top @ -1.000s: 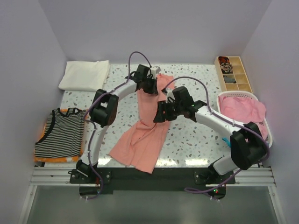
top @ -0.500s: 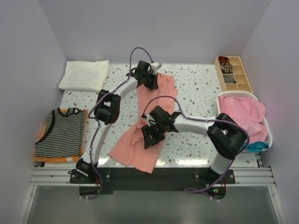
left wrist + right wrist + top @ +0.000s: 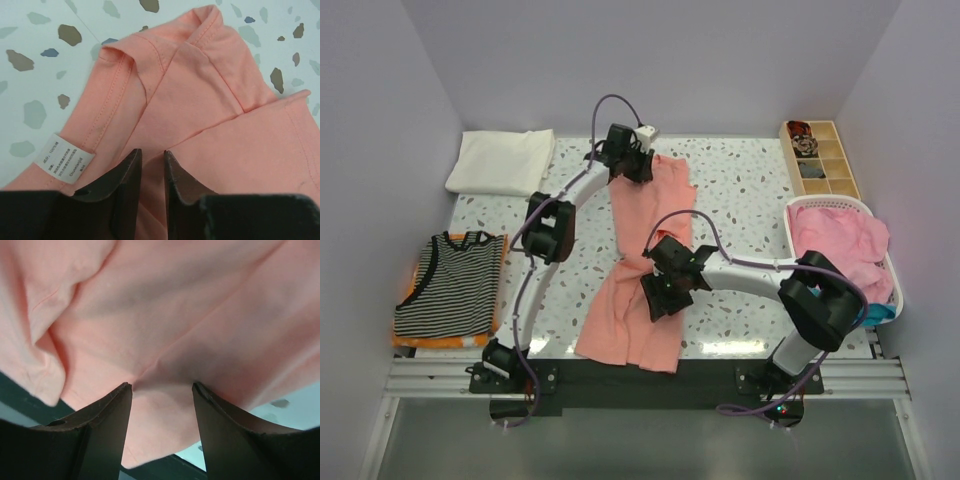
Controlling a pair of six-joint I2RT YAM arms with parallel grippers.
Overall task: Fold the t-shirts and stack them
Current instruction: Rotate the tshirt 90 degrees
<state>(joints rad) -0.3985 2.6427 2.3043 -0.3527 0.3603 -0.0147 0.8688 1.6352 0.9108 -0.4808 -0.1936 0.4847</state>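
Salmon tee (image 3: 650, 215): lies long on the tabletop (image 3: 750, 190), collar end far, hem at the near edge and partly over it.
Label (image 3: 64, 164): small, white, on the cloth just left of the left fingers.
Left end effector (image 3: 632, 168): at the tee's far end by the collar, jaws a little apart with cloth showing in the narrow gap. I cannot tell whether it pinches the cloth.
Right end effector (image 3: 660, 298): low on the tee's near half, fingers (image 3: 107, 410) spread with their tips on the cloth. Creases run across the gap.
Striped tee (image 3: 450, 285): folded at the left edge, on something orange.
White cloth (image 3: 502, 161): folded, far left corner.
Basket (image 3: 892, 268): right side, holding pink cloth (image 3: 840, 235).
Wooden tray (image 3: 820, 155): far right, with compartments.
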